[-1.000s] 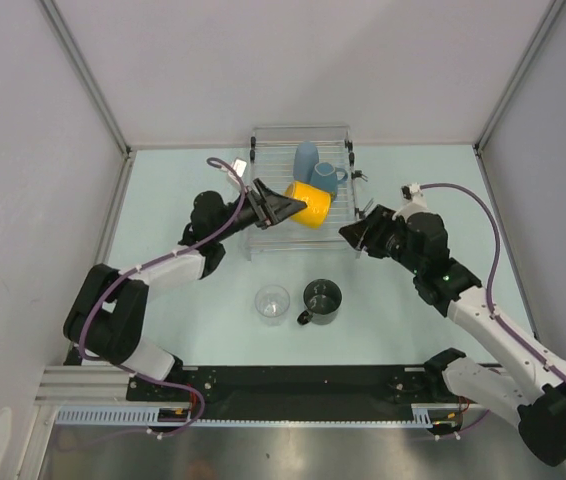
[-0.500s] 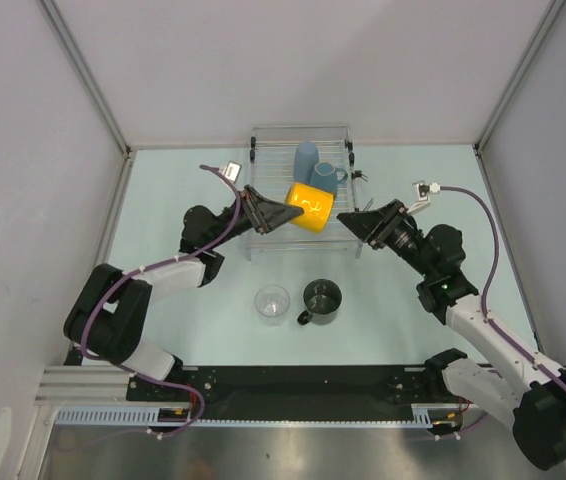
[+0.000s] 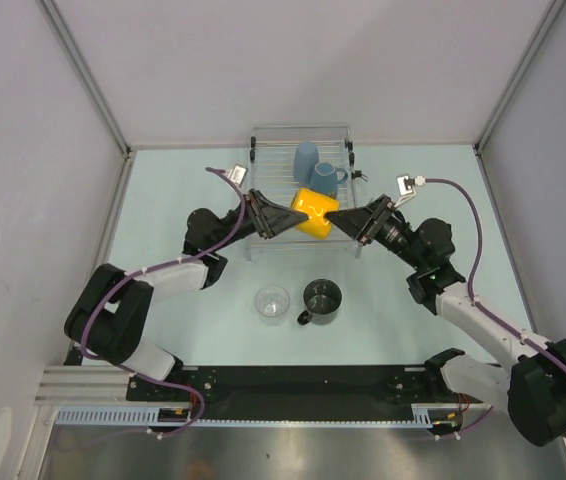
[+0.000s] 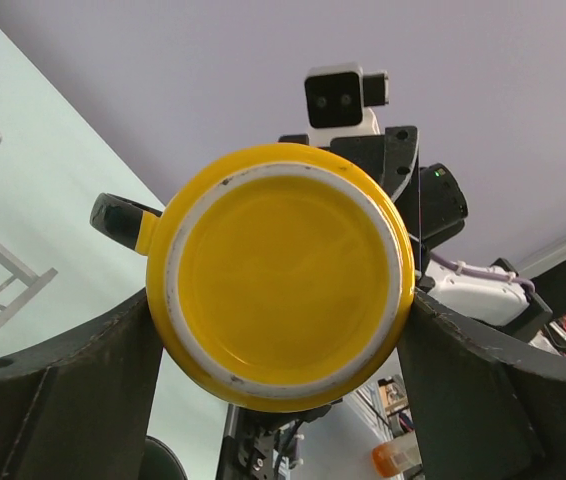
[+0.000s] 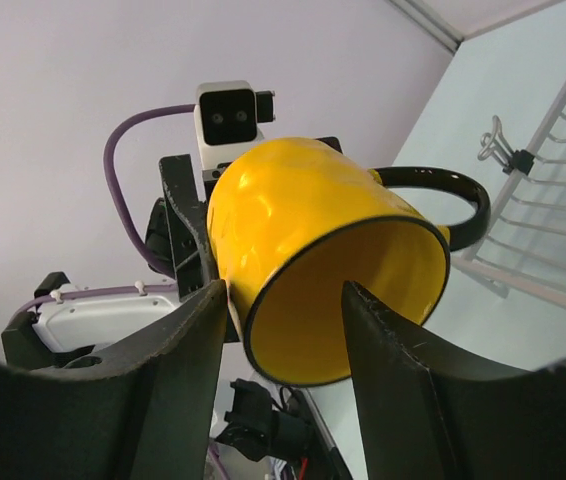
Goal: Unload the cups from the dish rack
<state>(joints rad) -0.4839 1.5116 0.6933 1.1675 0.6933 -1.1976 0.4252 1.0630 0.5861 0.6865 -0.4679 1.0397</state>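
The yellow mug (image 3: 313, 212) hangs tilted on its side above the dish rack (image 3: 263, 246), with my left gripper (image 3: 295, 213) shut on its base end. In the left wrist view its yellow bottom (image 4: 288, 275) fills the space between both fingers. My right gripper (image 3: 332, 215) is open at the mug's mouth (image 5: 348, 300). One finger (image 5: 188, 340) touches the outside wall and the other (image 5: 403, 360) sits in front of the opening. A pale blue cup (image 3: 306, 158) and a blue handled mug (image 3: 328, 178) stand in the rack. A clear glass (image 3: 272, 303) and a dark grey mug (image 3: 321, 298) stand on the table.
The rack sits at the back centre against the rear wall. Its wire bars (image 5: 553, 200) and a small clip (image 5: 498, 150) show beside the right fingers. The enclosure's side walls close in left and right.
My right gripper has swung left from beside the rack up to the yellow mug's mouth. The left gripper has carried the mug slightly right toward it.
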